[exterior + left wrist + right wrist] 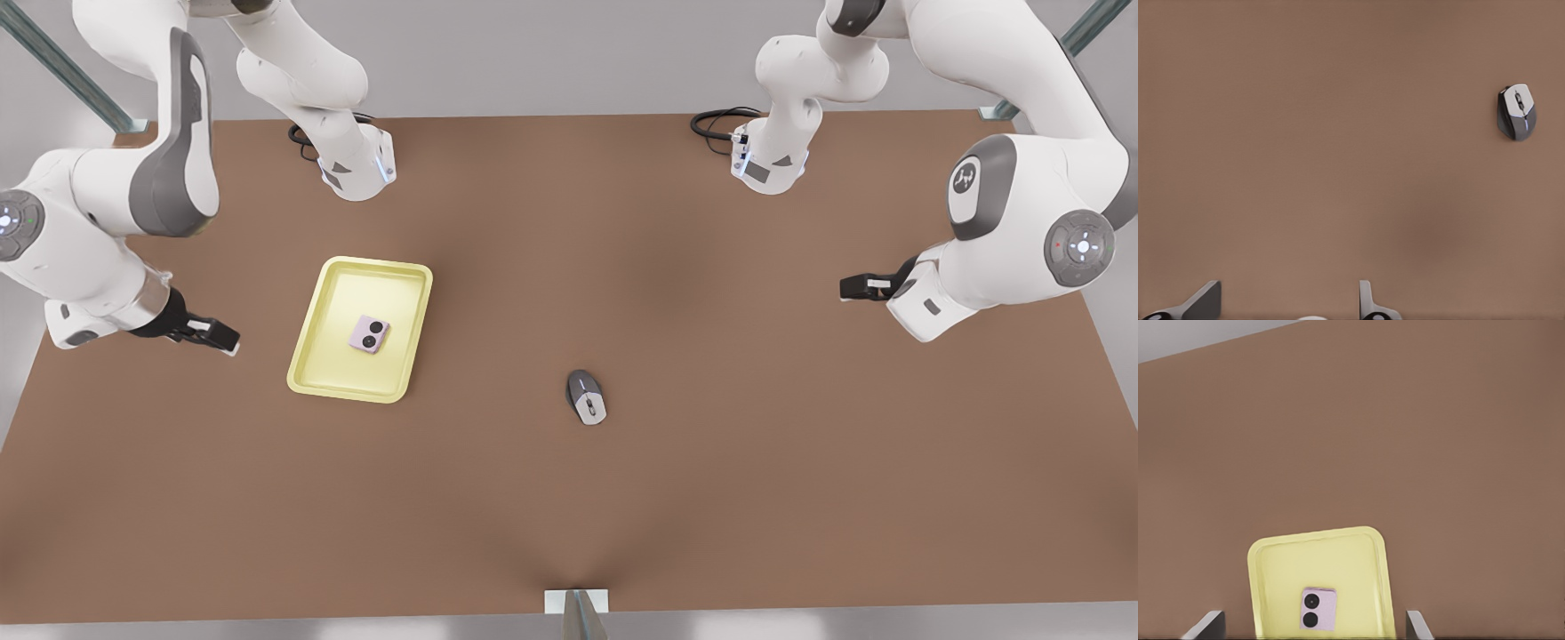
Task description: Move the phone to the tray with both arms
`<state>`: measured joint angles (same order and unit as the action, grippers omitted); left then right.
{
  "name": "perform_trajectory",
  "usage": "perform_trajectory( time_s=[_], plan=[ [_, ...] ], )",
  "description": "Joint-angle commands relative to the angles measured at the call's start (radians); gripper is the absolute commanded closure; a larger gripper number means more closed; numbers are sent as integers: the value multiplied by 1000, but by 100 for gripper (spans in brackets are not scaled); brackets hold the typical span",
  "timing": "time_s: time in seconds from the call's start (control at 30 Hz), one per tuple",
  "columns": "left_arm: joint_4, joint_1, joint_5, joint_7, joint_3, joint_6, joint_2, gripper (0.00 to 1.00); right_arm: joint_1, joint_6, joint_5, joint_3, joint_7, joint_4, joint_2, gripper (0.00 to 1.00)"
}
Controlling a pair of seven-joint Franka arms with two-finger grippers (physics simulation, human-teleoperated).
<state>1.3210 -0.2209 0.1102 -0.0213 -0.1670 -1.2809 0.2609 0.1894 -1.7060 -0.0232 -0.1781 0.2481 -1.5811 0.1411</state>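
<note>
front view: the phone (369,334) lies flat inside the tray (311,356) on the table (711,489). the right gripper (216,338) hovers just left of the tray, the left gripper (855,287) far right; a mouse (587,396) sits mid-table.

left wrist view: fingers (1201,303) spread wide, empty, mouse beyond.

right wrist view: fingers (1208,625) wide, empty, with tray and phone between them.

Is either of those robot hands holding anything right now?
No. The phone lies in the tray. The right gripper beside the tray and the left gripper across the table both hang open and empty.
</note>
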Motion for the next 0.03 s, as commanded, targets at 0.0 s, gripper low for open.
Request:
perform_trajectory(
  time_s=[0.0],
  plan=[
    [0,0,-1,-2,0,2,0,0,13,130,19,0,-99,32,28,0]
  ],
)
